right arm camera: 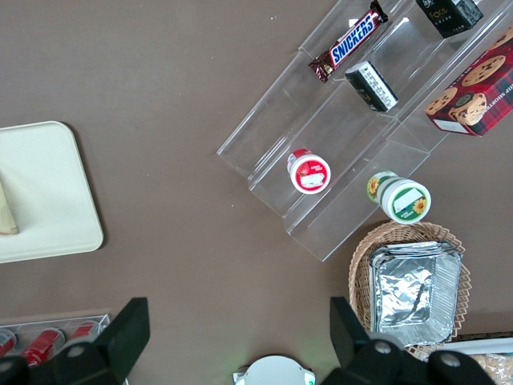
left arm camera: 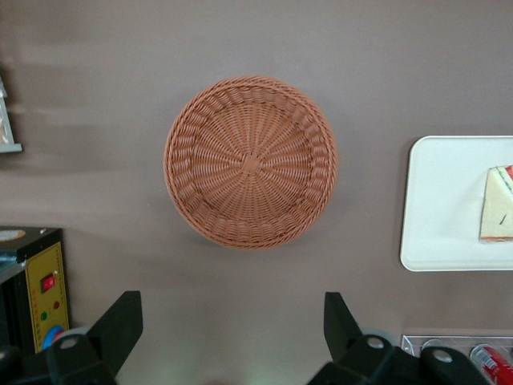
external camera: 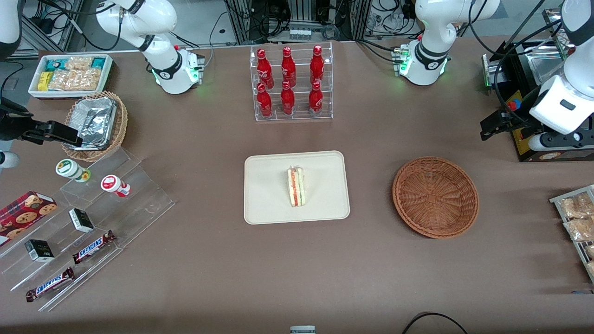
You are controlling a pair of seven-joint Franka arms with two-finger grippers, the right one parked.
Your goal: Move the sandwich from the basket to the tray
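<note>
The sandwich (external camera: 297,186), a white-bread wedge with orange-red and green layers, lies on the cream tray (external camera: 269,197) at mid-table. The reddish-brown wicker basket (external camera: 435,197) sits beside the tray toward the working arm's end and holds nothing. My gripper (external camera: 491,126) hangs high over the table, farther from the front camera than the basket and apart from it. In the left wrist view the gripper (left arm camera: 232,321) is open with nothing between its fingers, and the basket (left arm camera: 251,162), the tray (left arm camera: 445,208) and the sandwich (left arm camera: 498,204) all show. The tray (right arm camera: 40,192) also shows in the right wrist view.
A clear rack of red bottles (external camera: 291,83) stands farther back than the tray. A black control box (external camera: 533,97) and a rack of snack packs (external camera: 577,218) sit at the working arm's end. A stepped clear display (external camera: 93,218), a foil-tray basket (external camera: 95,125) and a white snack bin (external camera: 69,74) sit at the parked arm's end.
</note>
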